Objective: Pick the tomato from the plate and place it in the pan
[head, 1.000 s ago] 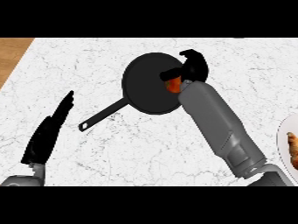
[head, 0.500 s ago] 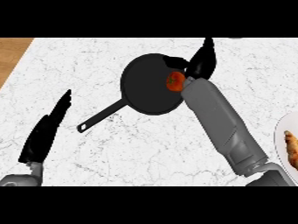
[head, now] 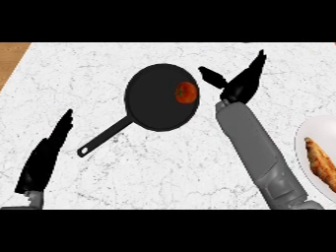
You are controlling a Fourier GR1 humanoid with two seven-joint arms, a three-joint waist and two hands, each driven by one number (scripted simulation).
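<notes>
The tomato [head: 186, 92] sat inside the black pan [head: 152, 106], just above the frame's centre, tucked against the pan's right-hand rim. No fingers were on it. The right hand [head: 237, 84] hung just to the right of the pan, fingers straight and spread, thumb pointing left toward the rim, holding nothing and clear of the tomato. Its grey forearm ran down toward the lower right of the frame.

Over at the right edge, the white plate [head: 312, 132] carried only a browned piece of food [head: 324, 167]; no tomato there. At the lower left, the left hand [head: 45, 157] rested with fingers straight and up, empty, well apart from the pan's handle [head: 105, 138], which pointed down-left toward it.

By the look of it, the placing was done and the step in hand was the retreat. Doing that well would mean lifting the open hand up and away to the right, so the thumb never brushes the rim. The tomato was round and lay close to the edge, so a nudge to the pan could set it rolling. Keeping the forearm clear of the plate on the way back also mattered.
</notes>
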